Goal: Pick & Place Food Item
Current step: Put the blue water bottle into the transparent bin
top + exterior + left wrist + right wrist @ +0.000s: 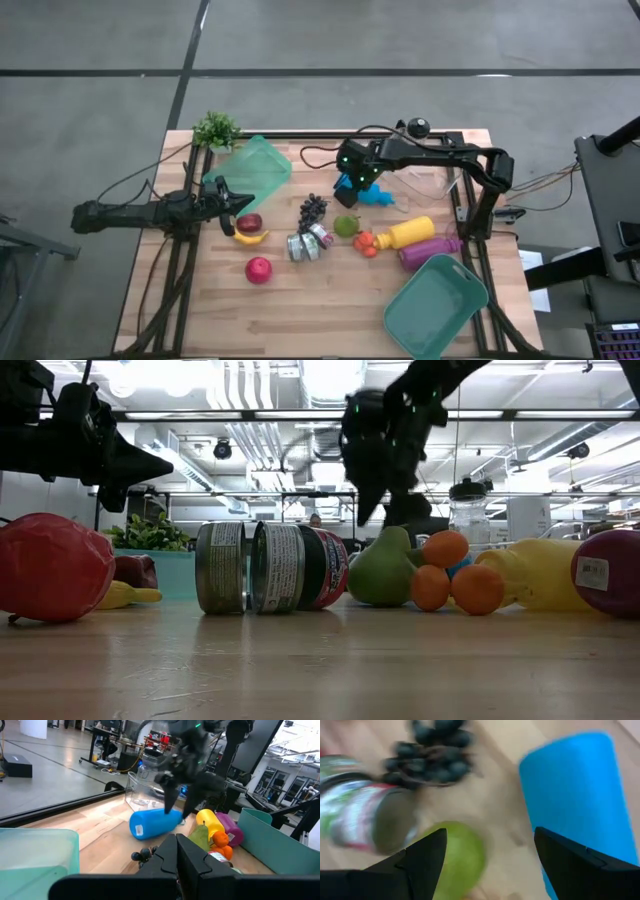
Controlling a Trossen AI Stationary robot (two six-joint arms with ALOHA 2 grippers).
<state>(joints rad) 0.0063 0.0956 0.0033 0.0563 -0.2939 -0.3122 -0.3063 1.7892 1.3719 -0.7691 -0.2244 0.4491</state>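
The food lies in the middle of the table: a green pear (346, 225) (457, 857), dark grapes (313, 207) (437, 750), small oranges (365, 243), a banana (250, 238), a dark red fruit (249, 222) and a red apple (258, 269). My right gripper (348, 187) (490, 865) hangs open in the air above the pear, beside a blue bottle (377, 195) (580, 790) that lies on its side. It touches nothing. My left gripper (243, 203) (177, 850) is shut and hovers just beyond the dark red fruit, pointing toward the table's right.
Cans (308, 243) lie next to the grapes. Yellow (408, 232) and purple (430, 251) bottles lie right of the oranges. One teal bin (250, 172) sits at far left by a plant (216, 129), another (437, 305) at near right. A clear container (430, 185) stands behind the blue bottle.
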